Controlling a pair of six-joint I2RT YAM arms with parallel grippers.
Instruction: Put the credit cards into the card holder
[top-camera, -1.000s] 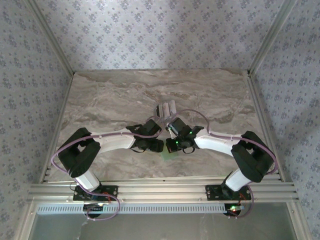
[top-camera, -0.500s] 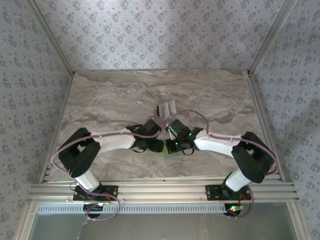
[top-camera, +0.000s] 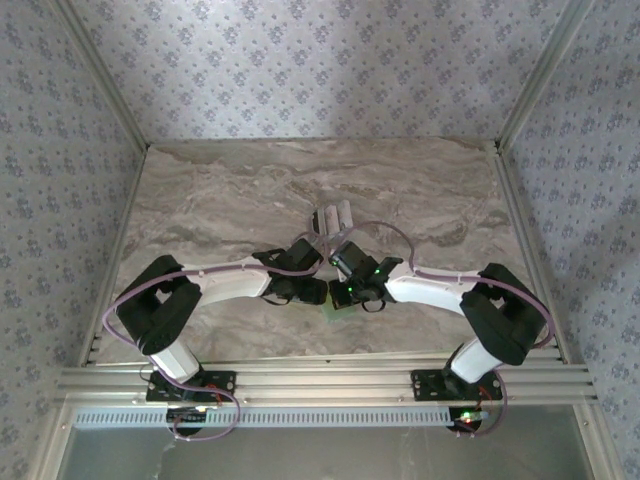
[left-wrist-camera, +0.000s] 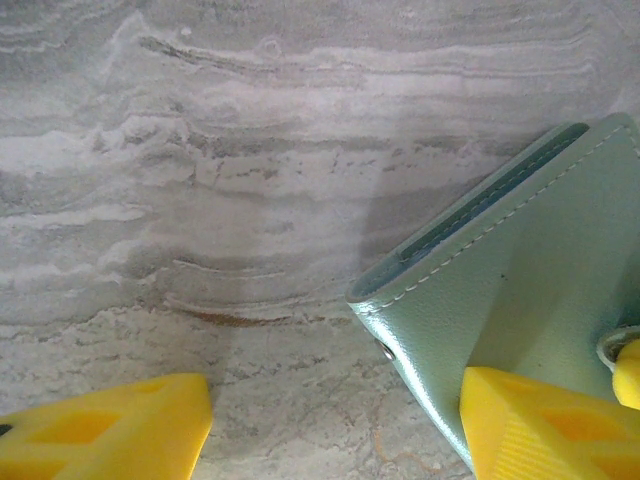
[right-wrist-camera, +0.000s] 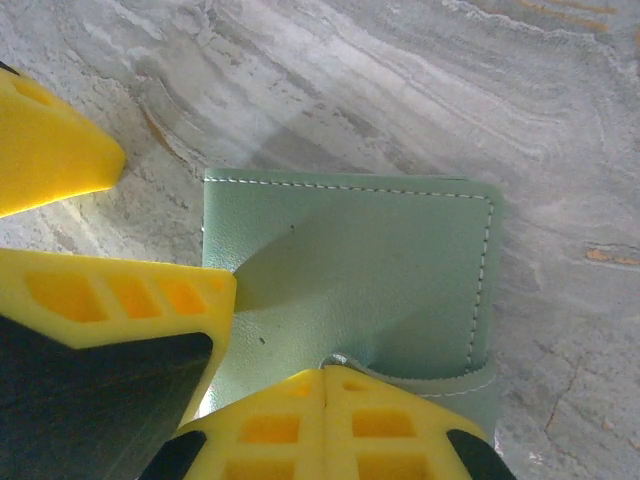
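We see the card holder (right-wrist-camera: 370, 260) as a flat, matte, pale sage-green sleeve with a fine grain. White stitching runs along two of its edges. It lies on the marble table (top-camera: 220, 200), beneath the spot where the two wrists meet.

The left wrist view adds what the right wrist view lacks. It shows a dark teal band along one of the holder's edges, where its layers meet, and a small metal stud at the holder's near corner. The right wrist view gives the holder's broad face almost whole, with a pale lip raised at its near edge.

The top view shows a mere sliver of green between the arms. It alone shows the credit cards (top-camera: 332, 216), a small silvery stack just beyond the holder, on the side away from the arm bases.

The left gripper (left-wrist-camera: 320, 430) has its fingers wide apart. One yellow finger (left-wrist-camera: 545, 425) sits over the holder and the other is off it, above bare marble. The right gripper (right-wrist-camera: 325, 400) has its fingers pressed together, tips against the holder's raised lip. We cannot tell whether they pinch the lip or only push at it.
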